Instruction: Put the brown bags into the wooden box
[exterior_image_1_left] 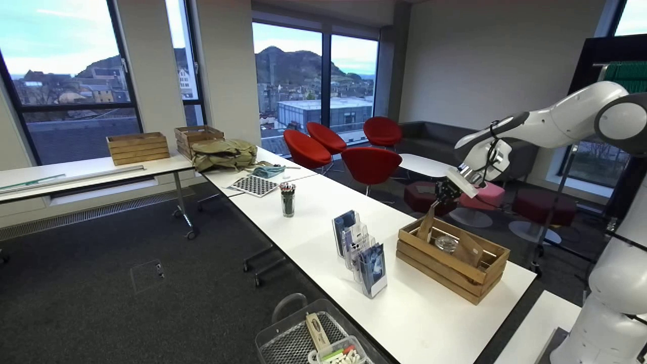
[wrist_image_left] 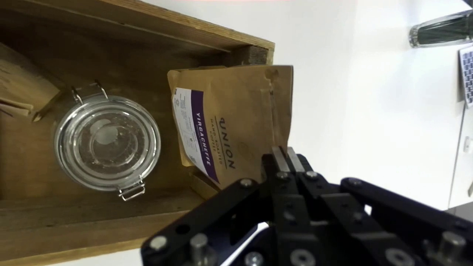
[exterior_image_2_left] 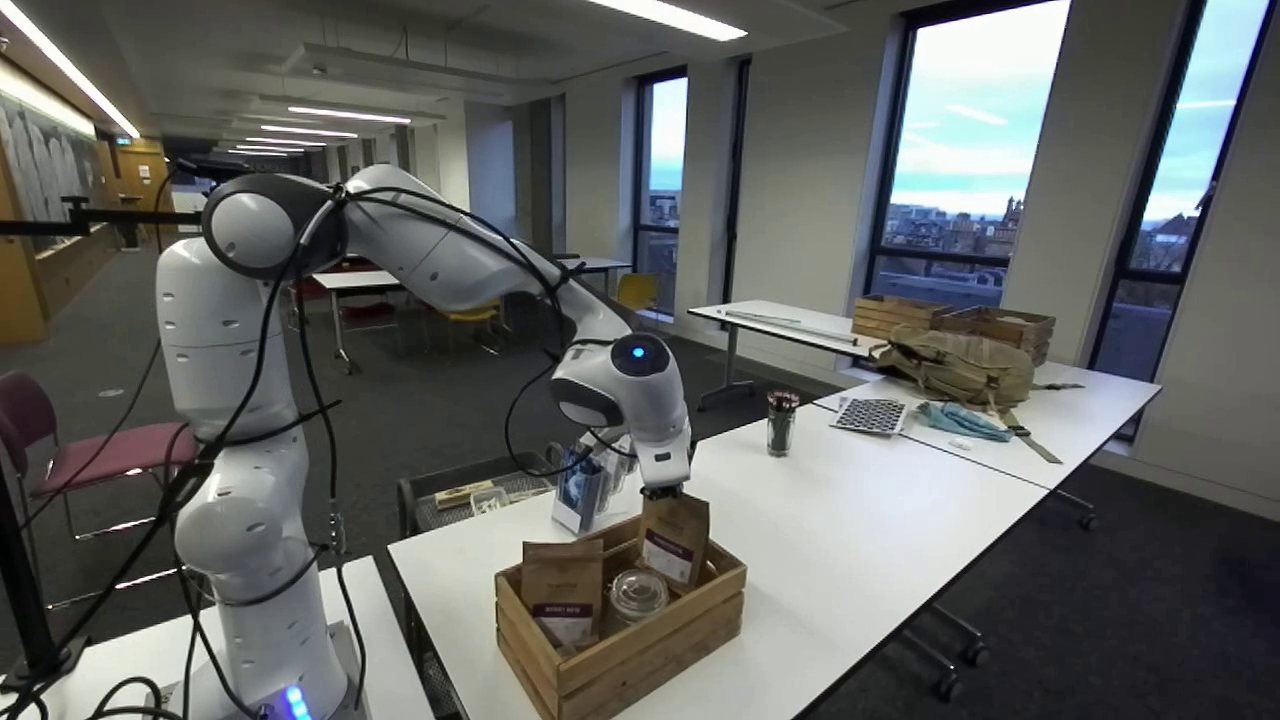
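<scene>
The wooden box is a slatted crate near the table's end; it also shows in an exterior view and the wrist view. One brown bag with a purple and white label stands slightly tilted, its lower part inside the box at one end; it fills the middle of the wrist view. My gripper is shut on this bag's top edge; it also shows above the box. The second brown bag leans inside the opposite end, partly visible in the wrist view. The held bag's base is hidden.
A glass clip-top jar stands in the box between the bags. A clear leaflet holder stands beside the box. Farther along are a pencil glass, a checkered board, a green backpack and other crates.
</scene>
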Robot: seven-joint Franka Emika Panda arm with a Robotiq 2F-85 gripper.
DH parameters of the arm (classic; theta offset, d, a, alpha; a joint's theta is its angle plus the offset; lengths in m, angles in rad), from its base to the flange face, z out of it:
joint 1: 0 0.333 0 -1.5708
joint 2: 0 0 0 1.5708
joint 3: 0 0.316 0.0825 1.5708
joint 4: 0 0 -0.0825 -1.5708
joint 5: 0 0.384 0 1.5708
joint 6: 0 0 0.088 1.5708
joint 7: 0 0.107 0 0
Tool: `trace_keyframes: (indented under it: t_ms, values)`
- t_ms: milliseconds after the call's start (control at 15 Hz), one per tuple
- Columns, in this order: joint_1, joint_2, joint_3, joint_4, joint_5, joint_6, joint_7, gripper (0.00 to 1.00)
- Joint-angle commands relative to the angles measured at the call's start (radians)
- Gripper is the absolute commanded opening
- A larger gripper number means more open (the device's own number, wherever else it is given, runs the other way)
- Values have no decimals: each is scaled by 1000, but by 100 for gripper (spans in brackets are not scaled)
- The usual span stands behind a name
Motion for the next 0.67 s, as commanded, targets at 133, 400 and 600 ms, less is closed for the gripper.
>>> trace_keyframes:
  t_ms: [133, 400, 600]
  values:
    - [19, 32, 13, -9, -19, 9, -2, 41]
    - [29, -104, 13, -74, -222, -16, -15, 72]
    - [24, -245, 27, -124, -459, -115, 23, 94]
